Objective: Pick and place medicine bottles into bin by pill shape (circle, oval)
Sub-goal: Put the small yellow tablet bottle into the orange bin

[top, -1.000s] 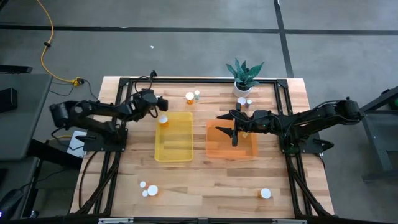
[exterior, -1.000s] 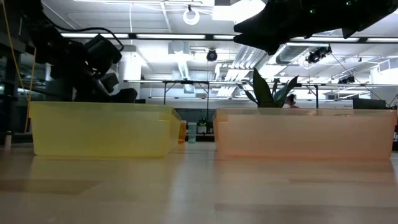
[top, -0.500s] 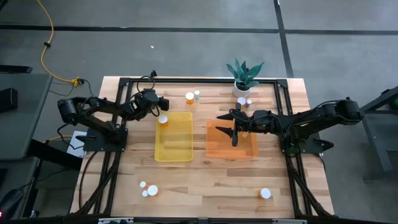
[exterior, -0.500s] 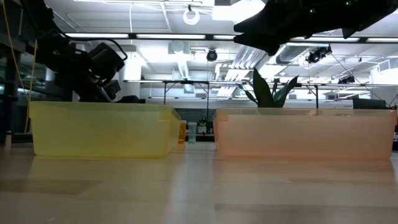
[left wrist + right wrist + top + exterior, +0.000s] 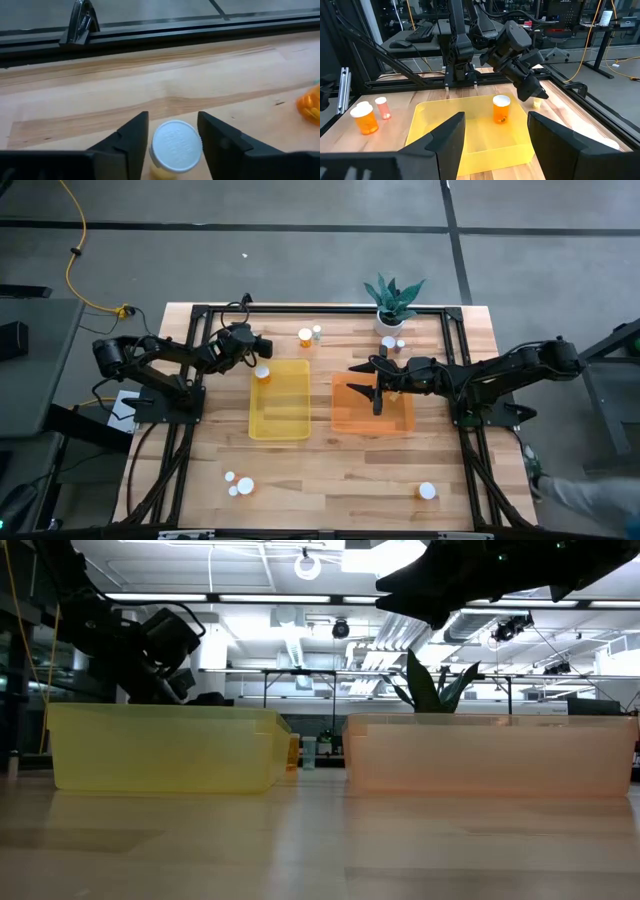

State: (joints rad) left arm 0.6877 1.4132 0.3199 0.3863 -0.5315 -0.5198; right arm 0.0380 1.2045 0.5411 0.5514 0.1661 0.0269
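Observation:
A small white-capped medicine bottle [image 5: 176, 146] with pale yellow contents stands on the table just beyond the yellow bin's [image 5: 280, 420] far-left corner. It also shows in the right wrist view [image 5: 537, 102]. My left gripper [image 5: 256, 350] is closing on it. An amber bottle [image 5: 262, 372] stands at that corner of the yellow bin; inside or outside the wall, I cannot tell. My right gripper [image 5: 366, 387] hangs open and empty above the orange bin [image 5: 372, 420]. Other bottles stand at the far edge [image 5: 305, 335], by the plant [image 5: 388, 342] and near the front [image 5: 245, 486], [image 5: 427, 491]. My left gripper has the small bottle's white cap [image 5: 155, 150] between its two fingers [image 5: 132, 137], one on each side of the cap. The fingers slant down at it from the table's left. The bottle stands upright; its foot is hidden by the cap.
A white pot with a green plant [image 5: 392, 305] stands at the far edge. A black frame rail [image 5: 200, 27] runs along the table's far side. Someone's leg or foot [image 5: 585, 495] shows on the floor at the right.
My left gripper has gone down a little, toward the table's left, over the small bottle, then kept still. The bottles and my right arm have not moved.

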